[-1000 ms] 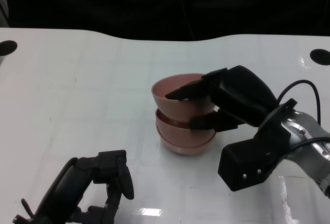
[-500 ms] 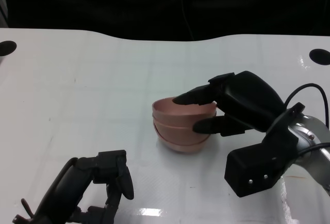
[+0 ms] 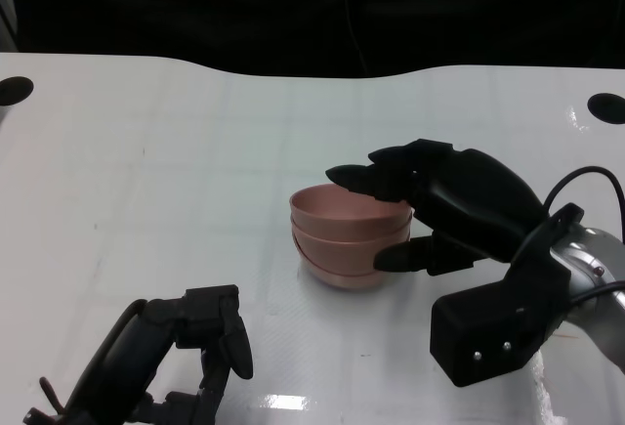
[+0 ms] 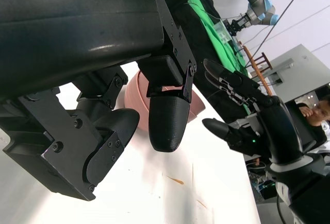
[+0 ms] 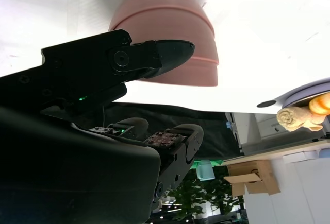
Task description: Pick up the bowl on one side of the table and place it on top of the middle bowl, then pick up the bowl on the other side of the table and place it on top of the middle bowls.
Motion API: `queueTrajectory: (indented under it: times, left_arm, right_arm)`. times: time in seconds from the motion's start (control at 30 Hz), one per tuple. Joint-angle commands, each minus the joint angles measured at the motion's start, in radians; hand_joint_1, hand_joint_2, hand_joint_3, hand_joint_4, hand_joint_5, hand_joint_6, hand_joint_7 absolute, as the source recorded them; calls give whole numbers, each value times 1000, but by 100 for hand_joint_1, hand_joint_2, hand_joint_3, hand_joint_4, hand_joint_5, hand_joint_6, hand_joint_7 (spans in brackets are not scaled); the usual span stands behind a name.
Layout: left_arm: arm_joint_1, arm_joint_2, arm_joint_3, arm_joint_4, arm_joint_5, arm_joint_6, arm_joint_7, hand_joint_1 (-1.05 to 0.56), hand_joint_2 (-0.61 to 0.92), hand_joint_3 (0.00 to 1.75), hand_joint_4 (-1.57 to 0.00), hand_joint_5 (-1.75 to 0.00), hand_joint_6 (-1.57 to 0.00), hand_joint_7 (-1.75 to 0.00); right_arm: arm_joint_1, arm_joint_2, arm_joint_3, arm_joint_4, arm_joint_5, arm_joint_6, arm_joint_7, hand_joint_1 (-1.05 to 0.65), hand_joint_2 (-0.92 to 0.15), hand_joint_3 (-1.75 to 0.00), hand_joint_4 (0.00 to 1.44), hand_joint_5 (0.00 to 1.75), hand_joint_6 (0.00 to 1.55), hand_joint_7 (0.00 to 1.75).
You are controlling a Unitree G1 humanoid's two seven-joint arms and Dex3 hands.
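Pink bowls (image 3: 350,239) sit nested as one stack at the tabletop (image 3: 176,171) centre, so I judge both placements done. My right robot hand (image 3: 435,212), at the stack's 3 o'clock, is released, fingers apart. Left robot hand (image 3: 186,347) idles empty, fingers curled in.

The bowls (image 3: 350,237) sit nested in one stack mid-table (image 3: 176,181), the right hand (image 3: 444,205) just beside them on the right, the left hand (image 3: 186,347) near the front edge.
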Motion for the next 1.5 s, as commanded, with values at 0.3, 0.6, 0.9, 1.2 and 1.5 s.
queueTrajectory:
  times: [0.3,0.6,0.9,1.2,1.5]
  left_arm:
    - [-7,7,7,4,-1,-4,11,0,23,165,-92,-173,-86,-151]
    - [-13,8,11,11,0,-11,13,0,23,165,-92,-174,-86,-151]
    - [-14,11,14,12,-1,-5,12,0,21,168,-93,-173,-87,-150]
    - [-4,10,20,7,-28,4,3,1,23,168,-92,-174,-87,-151]
    - [-3,8,18,-4,-59,28,-4,0,26,164,-90,-175,-85,-153]
  right_arm:
    - [183,-43,-112,-128,46,-102,-150,-62,-92,-25,1,72,34,4]
    - [390,-52,-205,-272,198,-134,-119,-30,-91,-9,24,91,60,18]
    - [520,-15,-254,-322,403,-243,-66,5,-63,-62,65,115,84,60]
    - [540,49,-283,-213,407,-399,-99,26,-16,-155,98,144,98,106]
    - [488,38,-269,-94,531,-417,21,36,-12,-175,99,173,97,139]
